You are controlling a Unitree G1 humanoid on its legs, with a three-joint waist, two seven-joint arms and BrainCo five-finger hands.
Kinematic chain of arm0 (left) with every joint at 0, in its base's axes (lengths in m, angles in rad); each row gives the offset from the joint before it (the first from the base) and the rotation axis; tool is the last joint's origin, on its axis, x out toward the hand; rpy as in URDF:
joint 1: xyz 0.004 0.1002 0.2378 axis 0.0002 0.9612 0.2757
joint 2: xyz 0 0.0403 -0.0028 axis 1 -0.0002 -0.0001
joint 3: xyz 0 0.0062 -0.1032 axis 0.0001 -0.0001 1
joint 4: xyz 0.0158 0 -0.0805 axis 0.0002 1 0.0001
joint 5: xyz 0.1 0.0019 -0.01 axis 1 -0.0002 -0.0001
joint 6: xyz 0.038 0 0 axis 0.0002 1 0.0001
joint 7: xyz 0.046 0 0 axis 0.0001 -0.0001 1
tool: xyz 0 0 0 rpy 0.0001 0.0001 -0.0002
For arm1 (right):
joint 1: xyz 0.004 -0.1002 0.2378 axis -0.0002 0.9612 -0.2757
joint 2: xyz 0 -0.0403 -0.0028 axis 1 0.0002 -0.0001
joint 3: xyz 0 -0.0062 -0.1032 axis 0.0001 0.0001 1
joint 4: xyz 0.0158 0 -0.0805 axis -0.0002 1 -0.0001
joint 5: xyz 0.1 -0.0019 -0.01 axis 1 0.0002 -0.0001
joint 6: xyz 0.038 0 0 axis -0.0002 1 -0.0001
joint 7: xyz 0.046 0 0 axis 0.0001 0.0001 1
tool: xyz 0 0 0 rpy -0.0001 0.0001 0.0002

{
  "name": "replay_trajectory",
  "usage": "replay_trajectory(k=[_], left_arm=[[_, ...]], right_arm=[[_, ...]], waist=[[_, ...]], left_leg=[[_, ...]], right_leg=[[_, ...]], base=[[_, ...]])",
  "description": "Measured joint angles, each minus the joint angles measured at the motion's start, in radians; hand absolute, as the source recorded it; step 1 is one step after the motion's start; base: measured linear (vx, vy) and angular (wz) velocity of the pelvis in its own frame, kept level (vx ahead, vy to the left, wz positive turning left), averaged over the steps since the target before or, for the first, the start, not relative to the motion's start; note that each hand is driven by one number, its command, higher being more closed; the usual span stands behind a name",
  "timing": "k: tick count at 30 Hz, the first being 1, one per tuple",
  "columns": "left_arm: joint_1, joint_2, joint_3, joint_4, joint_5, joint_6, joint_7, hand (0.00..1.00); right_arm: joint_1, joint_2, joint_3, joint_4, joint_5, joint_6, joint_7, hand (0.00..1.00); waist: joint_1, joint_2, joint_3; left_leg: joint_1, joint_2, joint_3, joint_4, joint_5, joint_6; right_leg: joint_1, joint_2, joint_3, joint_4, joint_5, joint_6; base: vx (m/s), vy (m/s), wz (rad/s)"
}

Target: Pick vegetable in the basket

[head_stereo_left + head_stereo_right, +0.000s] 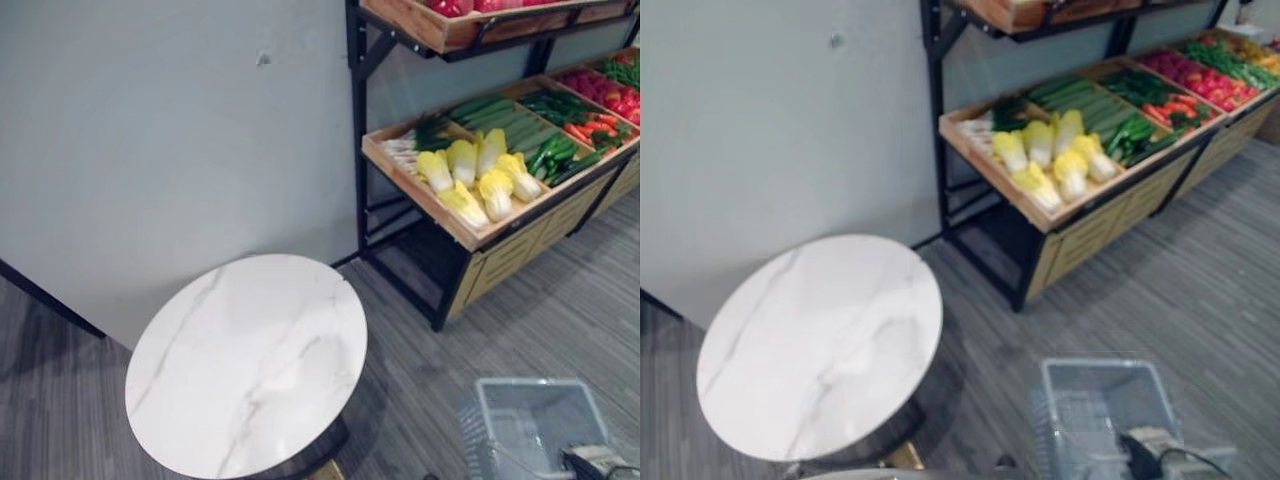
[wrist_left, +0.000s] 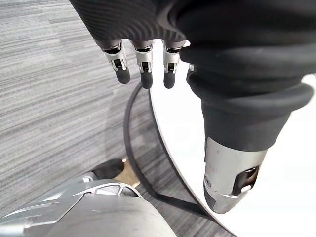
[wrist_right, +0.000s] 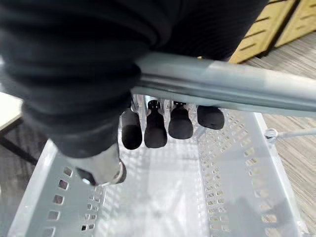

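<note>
Nearest, lower right: right hand [image 3: 156, 129] clamping around handle [image 3: 222, 86] of grey basket [image 3: 232, 168]. Left hand [image 2: 144, 64] hanging by rim of round marble table [image 1: 250, 360], fingers straight and apart. Beyond, grey floor [image 1: 560, 300] lying between basket and wooden rack [image 1: 415, 197] against wall [image 1: 150, 130]; yellow cabbages [image 1: 480, 175], cucumbers [image 1: 495, 115], carrots [image 1: 590, 128] lying in rack trays.

Shop: rack [image 1: 520, 245] of vegetables [image 1: 480, 175]

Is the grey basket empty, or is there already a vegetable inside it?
Empty. The basket shows a bare floor in the right wrist view; the right hand curls round its handle.
</note>
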Motion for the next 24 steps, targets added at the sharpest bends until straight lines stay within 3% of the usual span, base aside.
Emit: replay_trajectory(k=[4,7,8,9,10,12,13,14,15,16,17,18,19,20,22,24], left_arm=[[0.008,0.0,-0.003,0.015,0.018,0.0,0.0,0.0],[-0.003,0.011,-0.007,0.037,0.033,0.001,0.003,0.0],[-0.008,0.023,-0.007,0.037,0.034,0.002,0.005,0.0],[-0.008,0.026,-0.006,0.036,0.034,0.002,0.01,0.0],[-0.013,0.027,0.002,0.032,0.034,0.0,0.014,0.0],[-0.027,0.047,0.022,0.017,0.033,0.001,0.016,0.0],[-0.03,0.052,0.024,0.017,0.032,0.001,0.016,0.0],[-0.03,0.058,0.031,0.016,0.03,0.0,0.015,0.0],[-0.038,0.058,0.033,0.016,0.028,0.0,0.014,0.0],[-0.05,0.058,0.036,0.017,0.027,0.0,0.013,0.0],[-0.059,0.048,0.037,0.016,0.027,0.0,0.011,0.0],[-0.073,0.028,0.037,0.018,0.027,-0.002,0.009,0.0],[-0.074,0.015,0.038,0.015,0.027,-0.005,0.009,0.0],[-0.074,0.012,0.039,0.016,0.026,-0.005,0.009,0.0],[-0.082,0.012,0.047,0.016,0.021,-0.004,0.013,0.0],[-0.083,0.013,0.056,0.016,0.02,-0.004,0.015,0.0]], right_arm=[[0.023,0.05,-0.083,0.021,-0.001,0.032,-0.01,1.0],[-0.014,0.086,-0.091,0.016,-0.003,0.063,-0.04,1.0],[-0.015,0.106,-0.09,0.009,-0.009,0.073,-0.04,1.0],[-0.026,0.121,-0.09,0.005,-0.009,0.083,-0.04,1.0],[-0.056,0.135,-0.086,0.01,-0.009,0.088,-0.039,1.0],[-0.118,0.16,-0.084,-0.006,-0.008,0.083,-0.039,1.0],[-0.121,0.158,-0.084,-0.007,-0.008,0.084,-0.04,1.0],[-0.134,0.156,-0.084,-0.007,-0.006,0.09,-0.039,1.0],[-0.151,0.16,-0.084,-0.009,0.002,0.097,-0.039,1.0],[-0.161,0.161,-0.084,-0.019,0.007,0.097,-0.039,1.0],[-0.17,0.161,-0.084,-0.025,0.011,0.097,-0.039,1.0],[-0.184,0.161,-0.077,-0.025,0.012,0.099,-0.038,1.0],[-0.189,0.162,-0.059,-0.025,0.011,0.106,-0.037,1.0],[-0.187,0.163,-0.052,-0.025,0.011,0.107,-0.037,1.0],[-0.178,0.167,-0.022,-0.025,0.012,0.107,-0.036,1.0],[-0.18,0.177,-0.015,-0.025,0.012,0.105,-0.036,1.0]], waist=[[-0.038,-0.007,0.003],[-0.045,-0.028,0.012],[-0.046,-0.041,0.014],[-0.045,-0.033,0.015],[-0.038,0.003,0.028],[-0.046,-0.006,0.086],[-0.043,-0.016,0.084],[-0.039,-0.042,0.074],[-0.036,-0.058,0.075],[-0.038,-0.068,0.072],[-0.042,-0.065,0.075],[-0.039,-0.058,0.083],[-0.04,-0.034,0.08],[-0.041,-0.027,0.077],[-0.042,-0.003,0.072],[-0.04,0.001,0.073]], left_leg=[[0.002,-0.026,0.021,0.001,-0.002,0.013],[-0.01,-0.05,0.128,0.007,-0.012,0.038],[-0.008,-0.058,0.175,0.008,-0.012,0.057],[-0.008,-0.044,0.213,0.007,-0.021,0.091],[-0.007,-0.001,0.264,0.003,-0.027,0.1],[0.027,0.057,0.359,0.056,-0.052,0.093],[0.029,0.062,0.378,0.067,-0.057,0.087],[0.036,0.064,0.418,0.086,-0.07,0.069],[0.033,0.071,0.453,0.107,-0.078,0.058],[0.027,0.074,0.47,0.111,-0.073,0.053],[0.025,0.073,0.471,0.113,-0.066,0.043],[0.02,0.074,0.474,0.114,-0.052,0.03],[0.021,0.094,0.494,0.109,-0.038,0.031],[0.023,0.1,0.505,0.11,-0.036,0.03],[0.011,0.15,0.527,0.144,-0.034,0.012],[0.007,0.191,0.542,0.163,-0.025,0.002]], right_leg=[[-0.025,-0.021,0.031,0.023,0.003,0.017],[-0.106,-0.029,0.133,0.033,0.029,0.057],[-0.118,-0.035,0.141,0.017,0.02,0.044],[-0.113,-0.034,0.098,-0.015,-0.014,-0.009],[-0.138,-0.038,-0.019,0.076,-0.038,-0.069],[-0.154,-0.096,-0.229,0.399,-0.096,-0.156],[-0.14,-0.109,-0.245,0.427,-0.099,-0.157],[-0.101,-0.137,-0.24,0.424,-0.096,-0.154],[-0.072,-0.135,-0.218,0.348,-0.109,-0.113],[-0.066,-0.119,-0.217,0.287,-0.116,-0.098],[-0.058,-0.106,-0.214,0.247,-0.12,-0.089],[-0.055,-0.087,-0.213,0.189,-0.124,-0.05],[-0.065,-0.09,-0.244,0.191,-0.129,-0.049],[-0.071,-0.089,-0.254,0.194,-0.129,-0.048],[-0.077,-0.048,-0.261,0.166,-0.121,-0.036],[-0.086,-0.027,-0.272,0.166,-0.122,-0.038]], base=[[-0.01,0.075,-0.15],[-0.03,0.093,-0.85],[-0.03,0.088,-1.05],[-0.06,0.059,-1.1],[-0.07,0.038,-1.37],[-0.05,0.013,-1.4],[0.0,-0.048,-1.19],[0.02,-0.104,-1.2],[-0.02,-0.177,-1.2],[-0.05,-0.17,-0.86],[-0.09,-0.148,-0.79],[-0.06,-0.094,-0.84],[-0.05,-0.081,-0.83],[-0.01,-0.089,-0.58],[0.03,-0.123,-0.38],[0.06,-0.126,-0.29]])
